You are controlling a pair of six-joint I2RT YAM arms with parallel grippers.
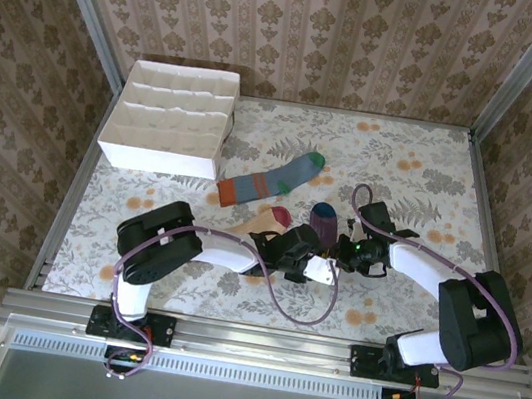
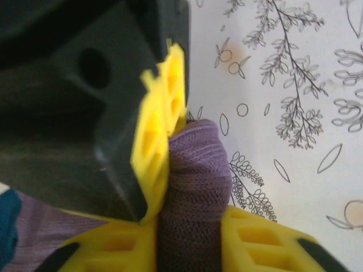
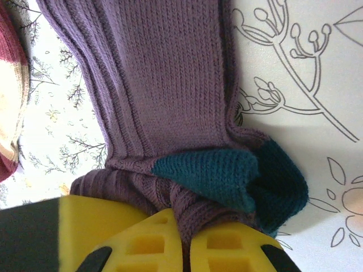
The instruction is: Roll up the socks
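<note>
The purple sock (image 3: 164,73) lies on the floral table (image 1: 422,174) well apart from the white partitioned box (image 1: 156,157), off toward the box's near right, and both arms meet over its near end. The left gripper (image 2: 190,241) is closed down on a thick bunched fold of the purple knit. Its two yellow fingers (image 2: 261,238) stand on either side of the fold, with the fabric filling the gap and touching both, so the jaws are only as far apart as the wad of sock lets them be. The right gripper (image 3: 186,241) is almost fully closed, its yellow fingertips (image 3: 227,246) nearly touching, with a narrow ridge of the purple fabric pinched between them. Just beside that pinch the sock's teal heel (image 3: 212,173) is folded back over the purple body, and the rest of the sock runs flat away from the fingers. In the left wrist view the right gripper's black housing and one of its yellow fingers press against the same purple bunch from the upper left, so the two grippers are touching or all but touching at the sock. The peach sock (image 1: 254,221) with its maroon end lies between the box and the purple sock, closer to the purple one and partly under the left arm. The grey-blue sock (image 1: 274,183), green toe and orange cuff showing, lies flat near the box's near right corner, clear of both grippers.
</note>
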